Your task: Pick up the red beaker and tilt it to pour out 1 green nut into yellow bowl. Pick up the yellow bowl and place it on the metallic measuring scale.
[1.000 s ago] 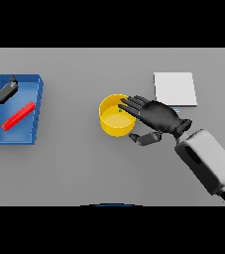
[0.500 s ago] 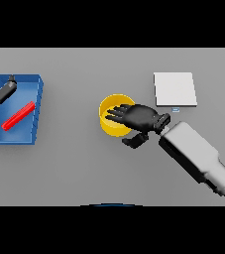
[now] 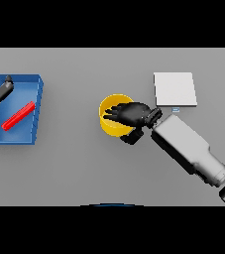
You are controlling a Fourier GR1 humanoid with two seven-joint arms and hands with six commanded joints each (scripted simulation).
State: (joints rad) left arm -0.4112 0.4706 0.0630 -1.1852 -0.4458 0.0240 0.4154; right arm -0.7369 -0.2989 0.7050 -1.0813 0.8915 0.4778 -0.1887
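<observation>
Head view of the grey table (image 3: 84, 168). The right hand (image 3: 131, 115) lies over the yellow bowl (image 3: 110, 124), which stands near the table's middle; its fingers reach leftward across the bowl's open top and its thumb drops outside the near rim, so the hand is closing on the bowl's right wall, though whether the grip is firm cannot be told. The white and grey right forearm (image 3: 188, 149) runs from the hand toward the lower right. The metallic measuring scale (image 3: 175, 89), a pale square plate, lies behind and to the right of the bowl, apart from it. At the far left stands a blue tray (image 3: 37, 94) with a red elongated object (image 3: 18, 115) lying aslant inside it. The left hand (image 3: 0, 92) shows at the tray's far-left corner, partly cut off by the view's edge; its finger state cannot be told.
</observation>
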